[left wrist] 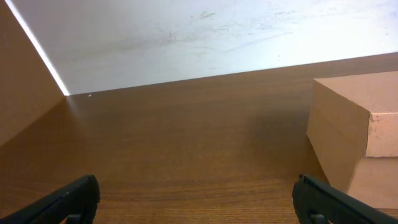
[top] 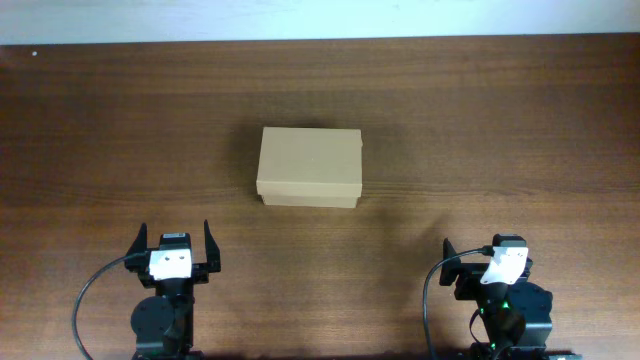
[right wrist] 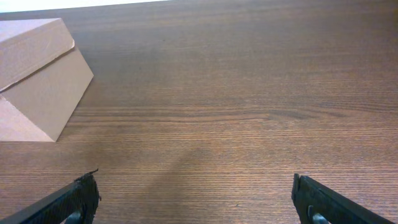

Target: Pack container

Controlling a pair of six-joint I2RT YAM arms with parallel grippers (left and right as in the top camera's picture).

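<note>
The container [top: 309, 166] is a plain tan cardboard box, lid closed, in the middle of the wooden table. It shows at the right edge of the left wrist view [left wrist: 357, 137] and at the upper left of the right wrist view [right wrist: 37, 74]. My left gripper [top: 174, 240] is open and empty near the front edge, left of and nearer than the box; its fingers frame bare table [left wrist: 196, 199]. My right gripper [top: 488, 250] is open and empty at the front right, also over bare table [right wrist: 196, 199].
The brown wooden table [top: 480, 120] ends at a white wall along the far edge [top: 320, 20]. No other loose objects are in view.
</note>
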